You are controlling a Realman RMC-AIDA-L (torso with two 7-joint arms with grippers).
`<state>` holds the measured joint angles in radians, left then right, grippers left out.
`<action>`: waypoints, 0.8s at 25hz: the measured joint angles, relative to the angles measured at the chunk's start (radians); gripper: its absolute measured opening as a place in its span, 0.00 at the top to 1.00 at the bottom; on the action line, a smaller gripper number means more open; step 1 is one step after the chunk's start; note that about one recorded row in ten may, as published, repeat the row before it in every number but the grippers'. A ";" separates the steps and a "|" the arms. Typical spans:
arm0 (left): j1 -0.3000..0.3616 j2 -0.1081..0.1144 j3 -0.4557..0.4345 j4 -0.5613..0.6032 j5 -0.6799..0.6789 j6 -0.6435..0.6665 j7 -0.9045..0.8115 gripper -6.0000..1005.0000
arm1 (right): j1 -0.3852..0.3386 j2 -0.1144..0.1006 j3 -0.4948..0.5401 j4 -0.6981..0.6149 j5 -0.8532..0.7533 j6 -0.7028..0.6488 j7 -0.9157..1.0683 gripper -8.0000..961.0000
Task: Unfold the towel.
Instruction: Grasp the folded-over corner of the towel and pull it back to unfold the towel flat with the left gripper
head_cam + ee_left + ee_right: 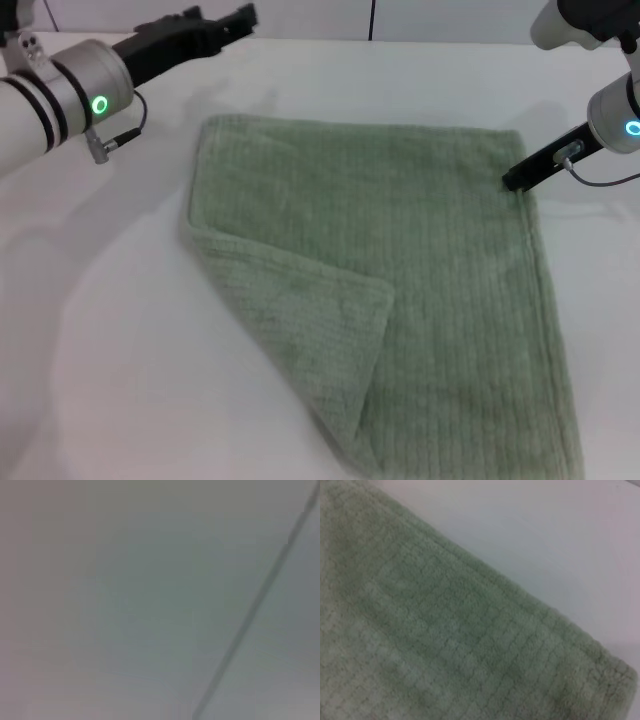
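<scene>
A white table [120, 380] fills the picture. A big green towel [440, 260] lies flat on it, lower-left corner folded over.

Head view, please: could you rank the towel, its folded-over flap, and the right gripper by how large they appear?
1. towel, by far the largest.
2. folded-over flap, covering the towel's left near part.
3. right gripper, a slim dark tip at the towel's far right edge.
</scene>
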<state>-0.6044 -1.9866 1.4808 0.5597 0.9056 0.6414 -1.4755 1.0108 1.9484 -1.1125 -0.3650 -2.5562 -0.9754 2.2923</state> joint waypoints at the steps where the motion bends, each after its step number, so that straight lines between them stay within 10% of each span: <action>1: 0.001 0.007 -0.003 0.029 0.080 0.020 -0.075 0.14 | 0.000 0.000 0.000 0.000 0.000 0.000 0.000 0.95; 14: -0.056 0.021 -0.264 0.140 0.722 0.526 -0.335 0.14 | 0.000 -0.001 0.003 0.000 -0.001 0.000 0.000 0.95; 20: -0.067 -0.010 -0.262 0.212 0.925 0.658 -0.330 0.14 | 0.001 -0.002 0.004 0.000 -0.001 0.000 -0.001 0.95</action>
<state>-0.6710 -1.9965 1.2191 0.7720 1.8307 1.2996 -1.8058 1.0117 1.9461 -1.1089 -0.3650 -2.5573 -0.9757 2.2917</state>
